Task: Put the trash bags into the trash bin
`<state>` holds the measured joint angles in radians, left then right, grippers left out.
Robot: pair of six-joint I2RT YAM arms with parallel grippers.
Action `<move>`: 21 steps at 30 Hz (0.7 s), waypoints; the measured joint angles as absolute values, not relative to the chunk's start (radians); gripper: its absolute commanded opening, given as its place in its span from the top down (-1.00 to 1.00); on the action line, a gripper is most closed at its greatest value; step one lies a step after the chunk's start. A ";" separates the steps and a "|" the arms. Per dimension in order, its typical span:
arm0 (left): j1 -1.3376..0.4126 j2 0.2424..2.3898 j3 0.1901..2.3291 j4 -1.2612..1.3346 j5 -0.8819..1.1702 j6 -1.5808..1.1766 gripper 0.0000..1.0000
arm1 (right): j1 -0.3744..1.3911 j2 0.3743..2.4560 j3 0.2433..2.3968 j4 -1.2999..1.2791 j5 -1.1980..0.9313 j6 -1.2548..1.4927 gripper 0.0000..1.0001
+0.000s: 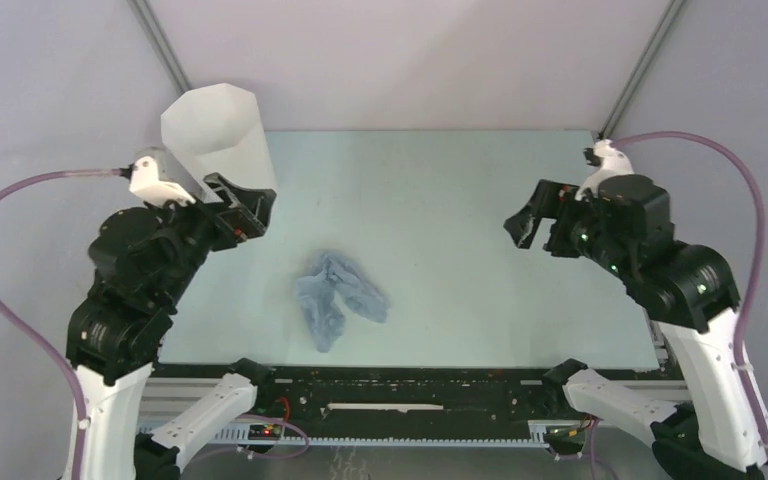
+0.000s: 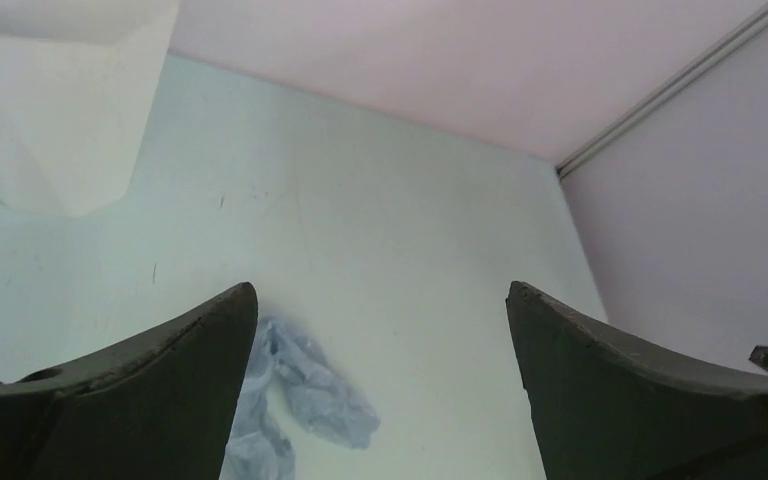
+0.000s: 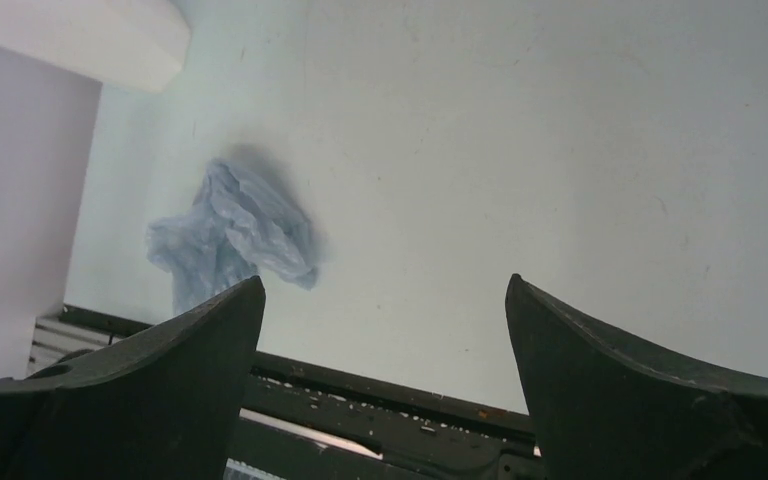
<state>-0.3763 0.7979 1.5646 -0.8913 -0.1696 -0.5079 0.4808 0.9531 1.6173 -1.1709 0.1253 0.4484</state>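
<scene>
The crumpled pale blue-grey trash bag [image 1: 340, 298] lies on the table near its front middle. It also shows in the left wrist view [image 2: 305, 390] and the right wrist view [image 3: 232, 232]. The tall white faceted trash bin [image 1: 218, 135] stands upright at the back left corner, also seen in the left wrist view [image 2: 60, 110] and the right wrist view [image 3: 110, 35]. My left gripper [image 1: 257, 212] is open and empty beside the bin's base, above and left of the bag. My right gripper [image 1: 526, 214] is open and empty over the right side, well apart from the bag.
A black rail [image 1: 410, 385] runs along the table's near edge, also in the right wrist view [image 3: 380, 390]. Grey walls enclose the table, with a corner post [image 1: 650, 60] at the back right. Pink cables loop from both wrists.
</scene>
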 measured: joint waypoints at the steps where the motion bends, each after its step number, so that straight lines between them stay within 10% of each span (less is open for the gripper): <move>1: -0.384 0.798 1.547 -0.892 -0.175 -0.507 -0.99 | 0.502 0.963 1.610 -1.165 0.137 0.452 -0.99; 21: -0.439 0.756 0.965 -0.929 -0.157 -0.677 -1.00 | 0.582 0.909 1.331 -0.997 0.032 0.541 -0.99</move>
